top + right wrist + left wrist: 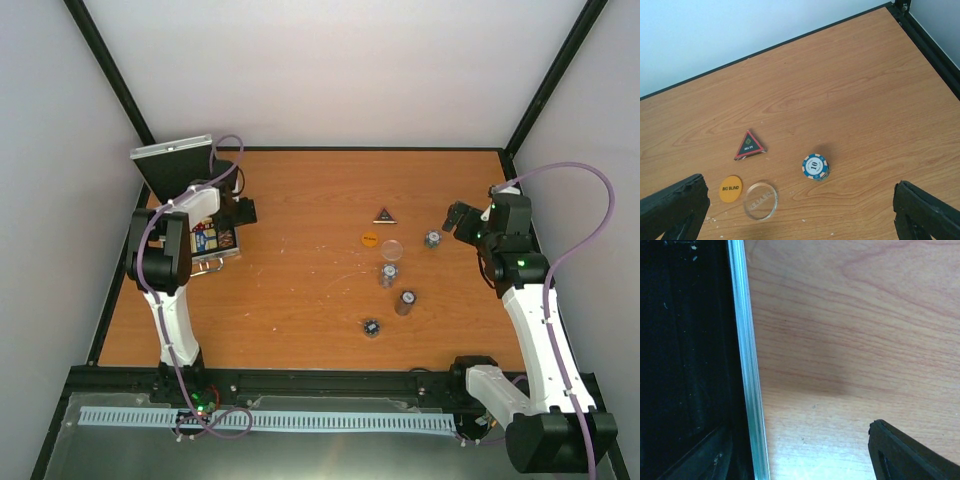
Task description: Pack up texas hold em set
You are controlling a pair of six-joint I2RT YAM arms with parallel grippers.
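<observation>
Both empty, left fingers (907,457) spread wide, right fingers (926,212) spread wide

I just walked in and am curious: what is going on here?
Two robot arms are packing a poker set. The left claw hangs open at the edge of the open silver aluminium case, holding nothing. The right claw, also open, hovers near a blue-and-white chip stack. That stack, three others, the dark triangular button, orange disc and clear disc lie loose on the wooden table.

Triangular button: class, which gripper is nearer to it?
Right. The right gripper is just right of the triangular button, beyond one chip stack; the left gripper is far left, at the open case.
</observation>
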